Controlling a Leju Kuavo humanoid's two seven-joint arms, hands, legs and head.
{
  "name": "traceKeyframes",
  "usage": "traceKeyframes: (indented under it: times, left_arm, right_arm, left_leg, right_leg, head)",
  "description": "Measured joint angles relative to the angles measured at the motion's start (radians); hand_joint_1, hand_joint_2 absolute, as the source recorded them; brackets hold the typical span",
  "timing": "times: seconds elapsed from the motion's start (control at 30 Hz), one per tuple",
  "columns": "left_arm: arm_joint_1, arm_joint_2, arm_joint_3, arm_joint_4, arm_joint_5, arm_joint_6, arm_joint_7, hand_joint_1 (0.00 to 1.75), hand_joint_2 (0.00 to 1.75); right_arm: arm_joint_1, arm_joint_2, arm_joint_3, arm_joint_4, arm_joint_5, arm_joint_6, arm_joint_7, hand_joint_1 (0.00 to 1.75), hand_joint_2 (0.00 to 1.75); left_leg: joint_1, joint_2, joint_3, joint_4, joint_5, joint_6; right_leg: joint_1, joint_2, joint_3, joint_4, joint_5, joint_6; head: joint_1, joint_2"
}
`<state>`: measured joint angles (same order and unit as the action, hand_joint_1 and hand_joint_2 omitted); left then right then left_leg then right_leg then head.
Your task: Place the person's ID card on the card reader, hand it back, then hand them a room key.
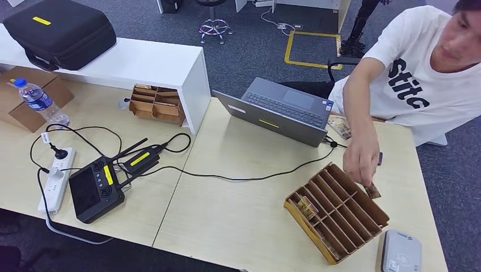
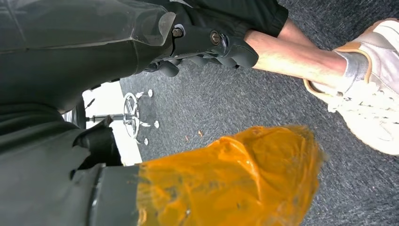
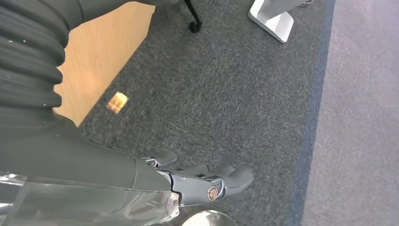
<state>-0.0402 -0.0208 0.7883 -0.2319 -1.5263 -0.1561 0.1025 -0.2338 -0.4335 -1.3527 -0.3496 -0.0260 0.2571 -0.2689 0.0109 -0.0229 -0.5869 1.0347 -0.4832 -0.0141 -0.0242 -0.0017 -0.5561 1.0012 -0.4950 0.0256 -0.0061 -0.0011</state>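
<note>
A person in a white T-shirt point(image 1: 420, 85) sits at the far right of the table. Their hand point(image 1: 361, 160) pinches a small card point(image 1: 372, 191) over the brown cardboard slot tray point(image 1: 363, 218). Another card point(image 1: 308, 208) stands in a slot at the tray's left side. The grey card reader point(image 1: 401, 252) lies flat at the table's near right corner. My left hand point(image 2: 207, 44) hangs over the dark carpet, fingers loosely apart, holding nothing. Down by the table's side hangs my right hand point(image 3: 202, 178), also above carpet, fingers stretched out and bare.
A grey laptop point(image 1: 281, 110) sits open at the back middle, with a printed card point(image 1: 340, 126) beside it. A black controller point(image 1: 93, 190), cables and a power strip point(image 1: 55, 178) occupy the left. A water bottle point(image 1: 39, 102) and black case point(image 1: 59, 31) stand far left.
</note>
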Motion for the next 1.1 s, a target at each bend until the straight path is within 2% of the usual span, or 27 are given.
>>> traceKeyframes:
  times: [0.1, 0.27, 0.37, 0.47, 0.67, 0.77, 0.87, 1.0, 1.1]
  left_arm:
    - [0.0, -0.005, 0.003, 0.0, 0.0, 0.002, -0.004, 0.0, 0.0]
    - [0.0, -0.015, 0.009, 0.0, 0.002, 0.006, -0.008, 0.0, 0.0]
    - [0.0, -0.02, 0.017, 0.0, 0.003, 0.006, -0.01, 0.0, 0.0]
    - [0.0, -0.025, 0.028, 0.0, 0.004, 0.006, -0.01, 0.0, 0.0]
    - [0.0, -0.029, 0.039, 0.0, 0.002, 0.0, -0.017, 0.0, 0.0]
    - [0.0, -0.029, 0.041, 0.0, 0.001, -0.006, -0.017, 0.0, 0.0]
    - [0.0, -0.028, 0.041, 0.0, 0.0, -0.012, -0.018, 0.0, 0.0]
    - [-0.001, -0.028, 0.041, 0.0, -0.002, -0.013, -0.019, 0.0, 0.0]
    - [-0.002, -0.027, 0.041, 0.0, -0.003, -0.013, -0.02, 0.0, 0.0]
  right_arm:
    - [0.03, 0.018, -0.032, 0.018, -0.062, 0.035, 0.007, 0.0, 1.75]
    - [0.081, 0.091, -0.065, 0.052, -0.088, 0.036, 0.012, 0.0, 1.75]
    - [0.1, 0.136, -0.065, 0.066, -0.065, 0.013, 0.028, 0.0, 1.75]
    - [0.117, 0.183, -0.051, 0.078, 0.012, -0.024, 0.057, 0.0, 1.75]
    - [0.14, 0.265, 0.041, 0.103, 0.175, -0.115, 0.188, 0.0, 1.75]
    - [0.146, 0.302, 0.081, 0.113, 0.218, -0.133, 0.213, 0.0, 1.75]
    - [0.149, 0.326, 0.125, 0.118, 0.282, -0.14, 0.235, 0.0, 1.75]
    - [0.158, 0.348, 0.238, 0.125, 0.456, -0.155, 0.305, 0.0, 1.75]
    - [0.164, 0.356, 0.308, 0.127, 0.495, -0.165, 0.322, 0.0, 1.75]
  left_leg:
    - [0.0, -0.001, 0.0, 0.0, 0.0, 0.0]
    - [0.001, 0.0, 0.0, -0.001, -0.001, -0.001]
    - [0.001, 0.001, 0.001, -0.001, -0.001, -0.001]
    - [0.001, 0.001, 0.001, -0.001, -0.001, -0.001]
    - [0.001, 0.001, 0.001, -0.001, -0.001, -0.001]
    - [0.001, 0.001, 0.001, -0.001, -0.001, -0.001]
    - [0.001, 0.001, 0.001, -0.001, -0.001, -0.001]
    - [0.001, 0.001, 0.001, -0.001, -0.001, -0.001]
    - [0.001, 0.001, 0.001, -0.001, -0.001, -0.001]
  right_leg:
    - [0.0, -0.001, 0.001, 0.0, 0.0, 0.0]
    - [0.001, 0.0, 0.0, 0.0, -0.001, -0.001]
    - [0.001, 0.001, 0.0, 0.0, -0.001, -0.001]
    - [0.001, 0.001, 0.0, 0.0, -0.001, -0.001]
    - [0.001, 0.001, 0.001, 0.001, -0.001, -0.001]
    - [0.001, 0.001, 0.001, 0.001, -0.001, -0.001]
    - [0.001, 0.001, 0.001, 0.001, -0.001, -0.001]
    - [0.001, 0.001, 0.001, 0.001, -0.001, -0.001]
    - [0.001, 0.001, 0.001, 0.001, -0.001, -0.001]
  head:
    - [0.0, 0.0]
    - [0.0, 0.0]
    - [0.0, 0.0]
    - [0.0, 0.0]
    - [0.0, 0.0]
    - [0.0, 0.0]
    - [0.0, 0.0]
    - [0.0, 0.0]
    - [0.0, 0.0]
